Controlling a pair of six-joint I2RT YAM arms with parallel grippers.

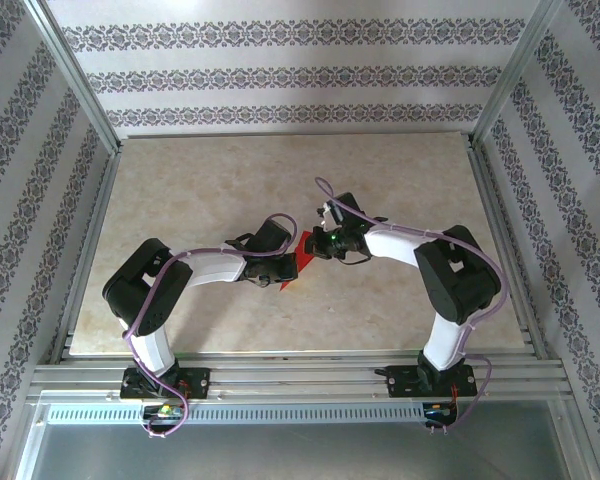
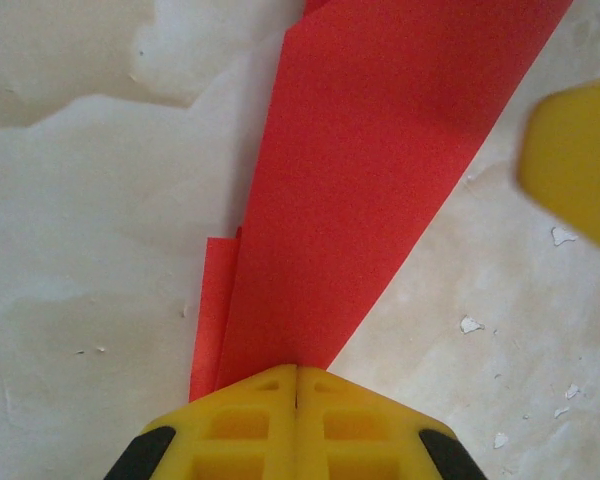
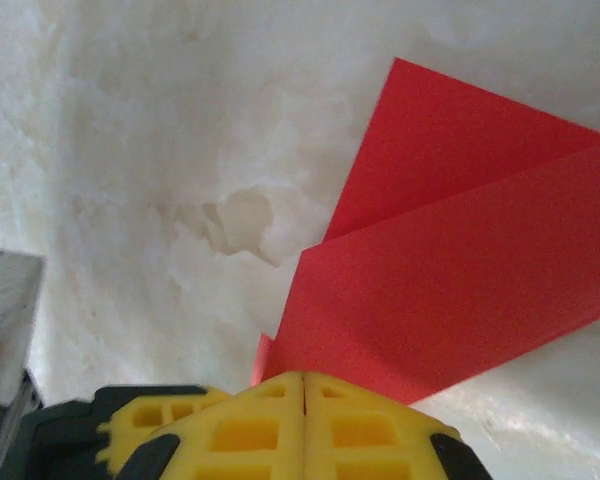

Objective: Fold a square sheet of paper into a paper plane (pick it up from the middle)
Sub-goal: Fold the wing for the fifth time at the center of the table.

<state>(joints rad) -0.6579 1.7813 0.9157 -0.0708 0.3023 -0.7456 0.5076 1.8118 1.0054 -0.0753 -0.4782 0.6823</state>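
Meeting near the middle of the table [image 1: 220, 180], the two arms reach toward each other in the top view, and the red paper [image 1: 300, 262] lies between their ends. The left tool [image 1: 278, 268] comes to the paper from the left side and the right tool [image 1: 320, 245] from the right side.

In the left wrist view the yellow fingers [image 2: 240, 420] of the left tool [image 2: 296, 372] are pressed together with no gap. The red paper [image 2: 370, 170] comes out from between their tips, so this tool is clamped on the paper. From there the paper runs away as a long band that becomes wider, and a second narrow layer shows under its left edge. A blurred yellow shape [image 2: 577, 160] stands at the right border of that view; what it is cannot be told.

In the right wrist view the right tool [image 3: 305, 380] also has its fingers together, and they are above a corner of the red paper [image 3: 460, 290]. Two layers are seen there, one folded over the other, above the pale table [image 3: 160, 150].
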